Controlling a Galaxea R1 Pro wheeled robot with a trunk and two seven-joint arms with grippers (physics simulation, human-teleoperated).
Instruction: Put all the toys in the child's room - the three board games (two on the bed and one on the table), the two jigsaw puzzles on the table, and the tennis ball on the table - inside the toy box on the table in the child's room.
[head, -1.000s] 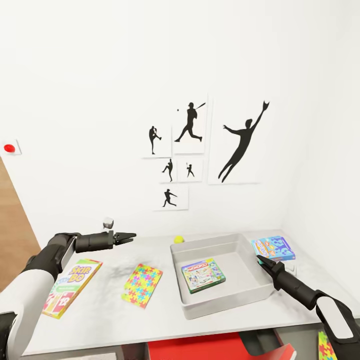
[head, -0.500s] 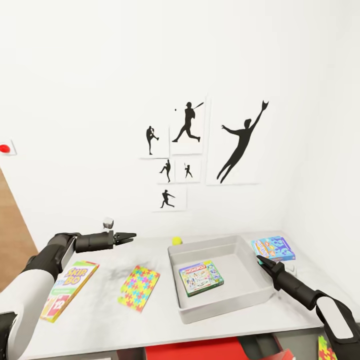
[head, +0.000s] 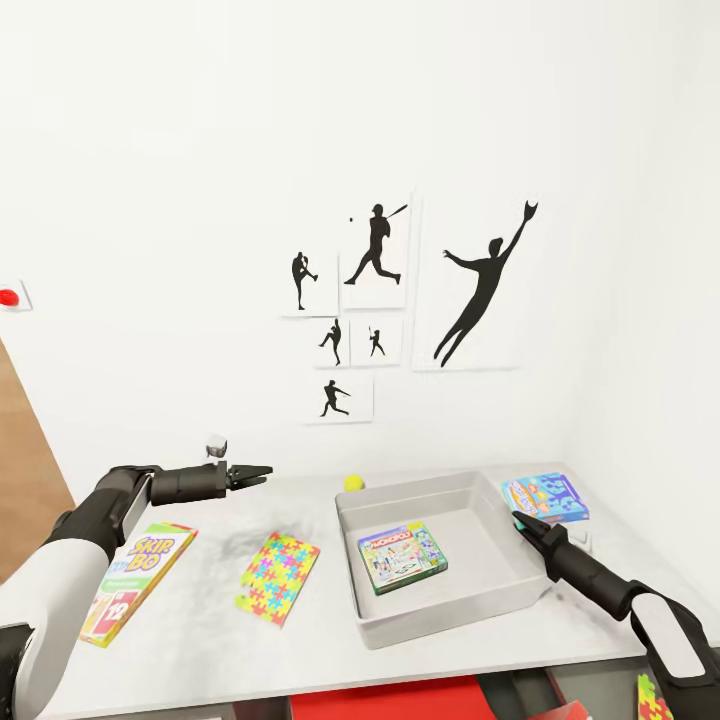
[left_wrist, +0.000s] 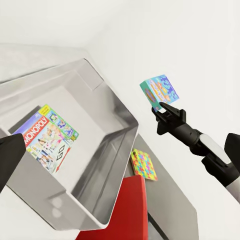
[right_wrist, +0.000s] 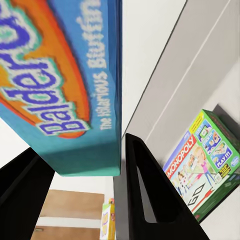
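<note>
On the table (head: 215, 625) stands the grey toy box (head: 445, 622), with a green Monopoly board game (head: 402, 555) flat inside it. My right gripper (head: 520, 519) is shut on the near edge of the small blue board game (head: 546, 497), just past the box's right wall. The right wrist view has that blue box (right_wrist: 60, 85) pinched between the fingers. My left gripper (head: 256, 473) hovers open over the table's left part, with nothing in it. Below it lie a Skip-Bo board game (head: 135, 582) and a jigsaw puzzle (head: 279, 577). The tennis ball (head: 354, 482) sits behind the box's far left corner.
A second jigsaw puzzle (head: 650, 697) lies on a lower surface at the bottom right. A red object (head: 400, 700) sits under the table's front edge. White walls with black sports silhouettes (head: 380, 300) close the table's back and right sides.
The whole view has shifted slightly, so the camera moved. Both arms hold nearly the same pose, and the right gripper still has the blue board game.
</note>
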